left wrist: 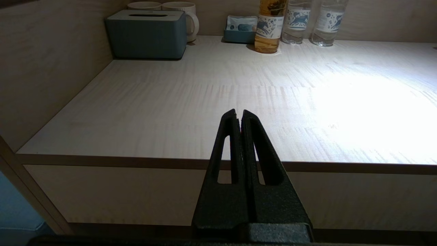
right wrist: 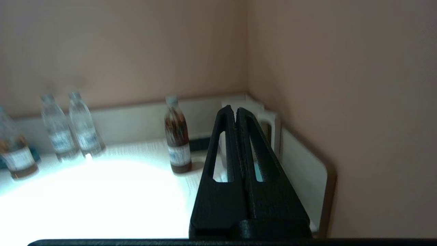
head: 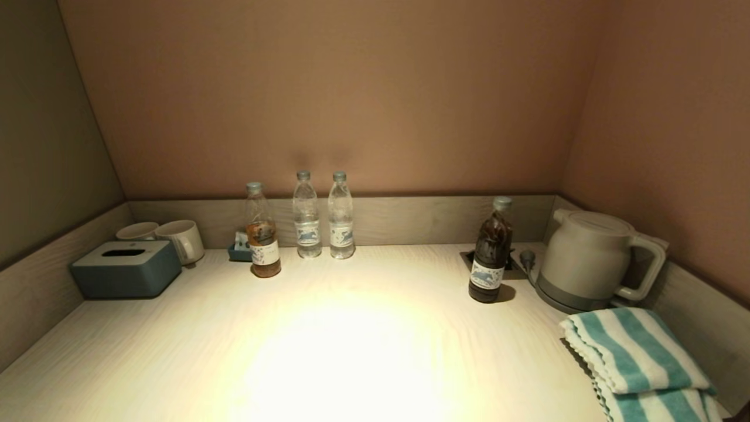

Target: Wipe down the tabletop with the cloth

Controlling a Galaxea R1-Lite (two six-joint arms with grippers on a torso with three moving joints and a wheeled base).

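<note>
Here the striped cloth lies folded at the lower right of the tabletop, below the kettle. The left gripper and right gripper are both clenched, holding nothing.

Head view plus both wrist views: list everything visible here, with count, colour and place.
tabletop: one, pale cream wood grain, grey rim on three sides.
cloth: one, teal and white stripes, folded at near right edge.
kettle: one, grey-white, far right corner.
dark bottle: one, brown contents, left of the kettle.
amber bottle: one, part full, back left of centre.
clear bottles: two, side by side at the back rim.
small tray: one, blue, behind the amber bottle.
tissue box: one, blue-grey, far left.
mugs: two, white, behind the tissue box.
left end effector: black, shut, before the front edge.
right end effector: black, shut, raised, towards the kettle corner.
</note>
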